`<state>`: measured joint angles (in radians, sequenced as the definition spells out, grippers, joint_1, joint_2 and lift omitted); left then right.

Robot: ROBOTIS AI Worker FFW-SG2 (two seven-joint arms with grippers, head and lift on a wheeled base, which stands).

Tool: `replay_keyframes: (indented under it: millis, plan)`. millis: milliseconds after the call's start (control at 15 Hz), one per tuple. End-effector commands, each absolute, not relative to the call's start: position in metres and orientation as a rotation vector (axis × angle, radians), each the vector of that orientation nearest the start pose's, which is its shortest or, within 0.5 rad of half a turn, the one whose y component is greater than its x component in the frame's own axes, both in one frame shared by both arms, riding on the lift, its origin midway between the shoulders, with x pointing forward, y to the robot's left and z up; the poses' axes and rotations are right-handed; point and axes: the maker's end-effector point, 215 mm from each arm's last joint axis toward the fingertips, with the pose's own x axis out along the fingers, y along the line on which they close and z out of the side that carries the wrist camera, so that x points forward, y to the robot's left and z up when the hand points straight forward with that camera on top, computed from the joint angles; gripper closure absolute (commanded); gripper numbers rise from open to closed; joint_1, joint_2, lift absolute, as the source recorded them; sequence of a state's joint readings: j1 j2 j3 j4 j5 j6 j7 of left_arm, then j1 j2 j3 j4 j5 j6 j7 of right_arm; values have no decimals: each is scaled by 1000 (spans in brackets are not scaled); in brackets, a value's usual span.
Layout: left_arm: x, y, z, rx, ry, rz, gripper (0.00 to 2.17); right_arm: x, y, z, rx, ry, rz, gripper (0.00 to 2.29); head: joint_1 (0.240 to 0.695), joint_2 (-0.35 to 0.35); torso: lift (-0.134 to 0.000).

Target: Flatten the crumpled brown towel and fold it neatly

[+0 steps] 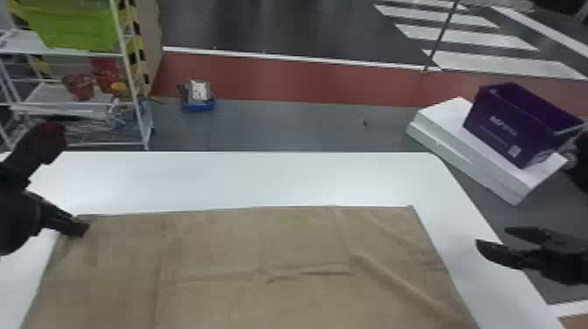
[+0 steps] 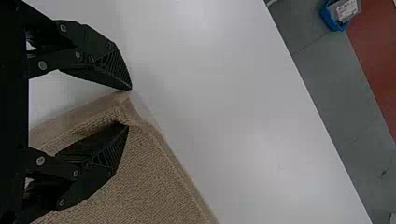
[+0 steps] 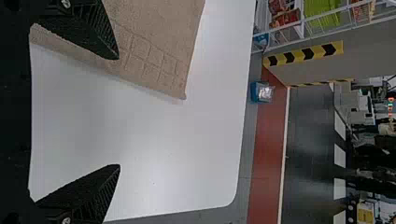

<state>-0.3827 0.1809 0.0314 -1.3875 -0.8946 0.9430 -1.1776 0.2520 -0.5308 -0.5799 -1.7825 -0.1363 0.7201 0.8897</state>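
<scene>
1. Lying almost flat on the white table (image 1: 262, 179) in the head view, the brown towel (image 1: 210, 245) could fold crooked, given its ridges; its near edge is cut off.
2. Left wrist view: the left gripper (image 2: 129, 107) has fingers spread around a corner; an off-centre pinch might bunch or miss it. Fingertip contact is unclear.
3. Right wrist view: the right gripper's (image 3: 118, 112) fingers, wide apart, might catch only air if too high; their height is unclear.

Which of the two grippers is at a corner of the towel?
The left gripper: its open fingers are at the far left corner of the towel, while the right gripper hangs out beyond the towel's right edge.
</scene>
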Motion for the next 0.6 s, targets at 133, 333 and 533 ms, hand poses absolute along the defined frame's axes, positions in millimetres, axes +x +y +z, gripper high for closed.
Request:
replay_keyframes:
  millis: [133, 333, 533]
  plan:
    - [548, 336, -460, 329, 1056, -420, 620, 428, -513, -382, -55, 627, 285, 46, 695, -199, -124]
    - [550, 338, -455, 325, 1046, -416, 620, 428, -514, -381, -56, 627, 283, 46, 695, -199, -124]
    - [551, 341, -452, 316, 1040, -408, 620, 428, -514, -381, -58, 628, 284, 46, 695, -197, -124]
